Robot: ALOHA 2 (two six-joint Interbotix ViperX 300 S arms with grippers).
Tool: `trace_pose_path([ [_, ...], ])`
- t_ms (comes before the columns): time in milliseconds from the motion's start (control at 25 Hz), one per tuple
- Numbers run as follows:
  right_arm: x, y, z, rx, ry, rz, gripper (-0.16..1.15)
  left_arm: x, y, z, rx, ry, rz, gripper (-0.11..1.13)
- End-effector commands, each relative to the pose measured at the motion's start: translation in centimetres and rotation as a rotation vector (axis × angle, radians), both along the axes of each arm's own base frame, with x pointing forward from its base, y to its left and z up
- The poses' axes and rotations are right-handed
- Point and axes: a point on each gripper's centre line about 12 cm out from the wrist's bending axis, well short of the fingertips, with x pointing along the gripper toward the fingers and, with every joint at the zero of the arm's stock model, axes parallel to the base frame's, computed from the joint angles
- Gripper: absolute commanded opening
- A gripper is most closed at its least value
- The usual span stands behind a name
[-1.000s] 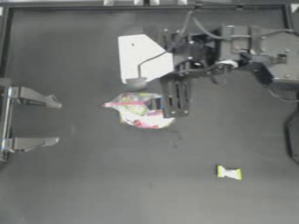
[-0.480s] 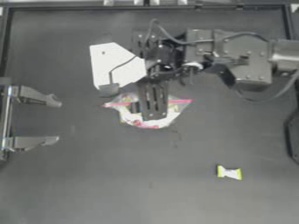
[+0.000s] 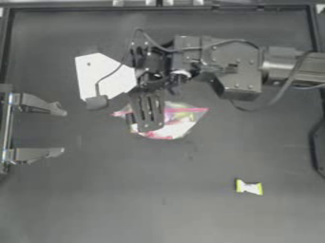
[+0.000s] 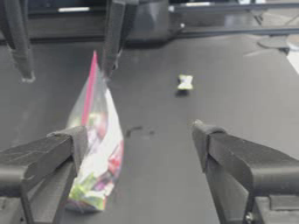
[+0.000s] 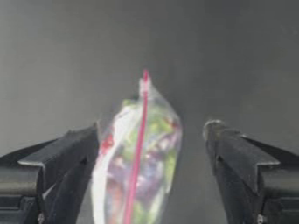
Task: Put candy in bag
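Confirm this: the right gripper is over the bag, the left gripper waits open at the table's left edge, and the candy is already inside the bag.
Wrong on the candy: the top view shows it lying on the table, apart from the bag. The right gripper and left gripper are as stated.

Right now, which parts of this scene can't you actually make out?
- Clear plastic zip bag with pink seal strip: in the top view the right gripper covers its left part.
- Whether that seal is open: edge-on in the right wrist view.
- Small yellow-green wrapped candy: too small to read its wrapper.
- Left gripper: parked at the table's left side.
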Motion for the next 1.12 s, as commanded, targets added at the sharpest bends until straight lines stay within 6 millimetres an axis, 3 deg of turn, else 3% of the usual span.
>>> trace_pose_path([
  [40,0.4,0.1,1.5,-0.008,-0.034,0.012,0.98,0.3,0.1,-0.2,-0.004,0.015,0.002,1.01],
  [600,2.1,0.5,-1.0,-0.004,0.003,0.029,0.98,0.3,0.2,-0.5,-0.012,0.022,0.010,1.01],
  [1120,2.7,0.7,-1.7,0.018,0.007,0.028,0.98,0.2,0.2,-1.0,-0.020,0.034,0.013,1.00],
])
